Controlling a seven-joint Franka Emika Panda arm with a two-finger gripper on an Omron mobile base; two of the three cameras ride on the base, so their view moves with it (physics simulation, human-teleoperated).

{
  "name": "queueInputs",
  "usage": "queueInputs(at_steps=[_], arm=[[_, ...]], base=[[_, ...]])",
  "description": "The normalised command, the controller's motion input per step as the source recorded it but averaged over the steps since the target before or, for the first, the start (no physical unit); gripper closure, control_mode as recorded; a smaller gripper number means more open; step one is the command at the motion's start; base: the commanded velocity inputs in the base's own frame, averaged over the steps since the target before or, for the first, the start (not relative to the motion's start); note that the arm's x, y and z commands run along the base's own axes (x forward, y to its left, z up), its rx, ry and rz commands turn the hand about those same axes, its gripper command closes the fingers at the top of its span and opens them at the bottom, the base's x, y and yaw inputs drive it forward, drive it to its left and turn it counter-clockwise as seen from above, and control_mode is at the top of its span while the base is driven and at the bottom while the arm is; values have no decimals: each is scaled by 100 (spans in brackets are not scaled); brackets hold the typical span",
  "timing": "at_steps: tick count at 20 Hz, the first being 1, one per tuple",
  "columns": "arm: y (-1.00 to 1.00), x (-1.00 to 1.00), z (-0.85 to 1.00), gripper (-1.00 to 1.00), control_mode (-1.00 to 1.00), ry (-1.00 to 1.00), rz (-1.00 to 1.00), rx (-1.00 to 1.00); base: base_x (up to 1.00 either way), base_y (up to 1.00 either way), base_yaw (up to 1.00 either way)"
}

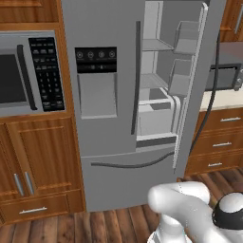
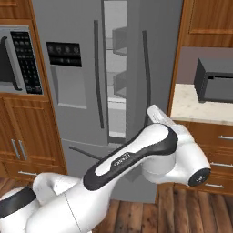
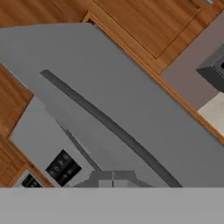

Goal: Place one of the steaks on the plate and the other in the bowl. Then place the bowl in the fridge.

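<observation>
My fingers clenched together with nothing between them, grey fridge (image 1: pixel 109 123) ahead, its right door (image 1: pixel 199 80) swung open on bare white shelves (image 1: pixel 156 45), microwave (image 1: pixel 28 73) to its left.

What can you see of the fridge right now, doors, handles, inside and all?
The fridge is tall, grey and looks like stainless steel. Its left door is shut and carries a black dispenser panel above a recessed bay. Its right door stands swung open, showing pale interior shelves, a drawer box and door bins; no food or bowl is visible inside. Long dark vertical handles run down both doors, and a curved handle crosses the bottom drawer, which is shut. It stands on the wood floor between wooden cabinets; a microwave sits to its left.
</observation>
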Motion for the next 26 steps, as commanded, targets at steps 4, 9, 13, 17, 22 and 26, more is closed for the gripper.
queueInputs(at_steps=[4,9,13,17,22,26], arm=[[100,-98,0,100,-100,-43,-20,0],[100,-47,0,100,-100,-39,-18,-1],[100,-8,0,100,-100,-31,-22,-5],[100,8,18,100,-100,-3,-24,-17],[100,25,20,100,-100,10,-19,-24],[100,36,11,100,-100,18,-18,-26]], base=[[0,0,0],[0,0,0],[0,0,0],[0,0,0],[0,0,0],[0,0,0]])
